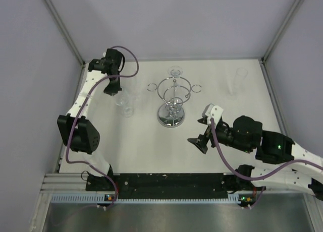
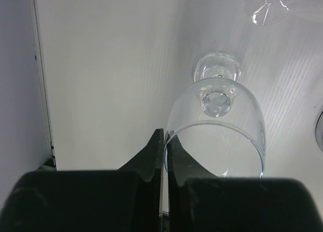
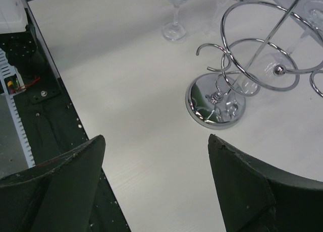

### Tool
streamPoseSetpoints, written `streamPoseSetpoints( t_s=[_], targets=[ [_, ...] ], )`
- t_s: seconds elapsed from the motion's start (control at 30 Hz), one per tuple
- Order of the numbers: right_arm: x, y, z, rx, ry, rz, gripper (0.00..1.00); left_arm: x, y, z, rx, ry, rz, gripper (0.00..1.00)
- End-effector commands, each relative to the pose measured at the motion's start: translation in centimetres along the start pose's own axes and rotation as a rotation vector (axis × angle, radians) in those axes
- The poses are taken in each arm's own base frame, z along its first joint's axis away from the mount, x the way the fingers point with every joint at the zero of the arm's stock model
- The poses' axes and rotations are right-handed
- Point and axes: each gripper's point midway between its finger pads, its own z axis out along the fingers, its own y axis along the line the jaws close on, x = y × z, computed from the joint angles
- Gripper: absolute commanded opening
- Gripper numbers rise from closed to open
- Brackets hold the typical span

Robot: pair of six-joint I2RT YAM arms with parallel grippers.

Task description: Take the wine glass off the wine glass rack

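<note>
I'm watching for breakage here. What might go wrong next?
The left tool pinches only the rim of the wine glass; it may slip or tip.
Another glass is close beside it and may get knocked.
The open right tool is near the rack; a bump may topple it.

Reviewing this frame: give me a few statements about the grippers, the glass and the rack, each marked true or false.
1. The left gripper is shut on the rim of a wine glass. True.
2. The right gripper is clamped on the post of the wine glass rack. False: its jaws are wide open and hold nothing, and it sits apart from the rack on the near right.
3. The wine glass rack stands upright on its round base. True.
4. The wine glass in the left gripper hangs from a rack loop. False: it is off the rack, to its left.
</note>
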Motion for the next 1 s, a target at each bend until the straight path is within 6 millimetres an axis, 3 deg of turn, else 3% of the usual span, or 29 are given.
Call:
streamPoseSetpoints(
  t_s=[0.0, 0.17, 0.63, 0.97],
  targets=[
    [-0.8, 0.0, -0.1, 0.002, -0.029, 0.012, 0.83, -1.1, 0.4, -0.4, -0.010, -0.040, -0.010, 0.00],
    [-0.5, 0.1, 0.1, -0.003, -0.020, 0.013, 0.83, -0.8, 0.3, -0.1, -0.007, -0.027, -0.003, 0.12],
    [-0.1, 0.2, 0.5, -0.005, -0.002, 0.007, 0.84, -0.7, -0.1, 0.2, 0.005, -0.019, 0.008, 0.24],
    [-0.2, 0.5, 1.0, -0.021, 0.009, 0.014, 0.84, -0.2, 0.2, -0.4, 0.007, -0.001, 0.025, 0.38]
  ],
)
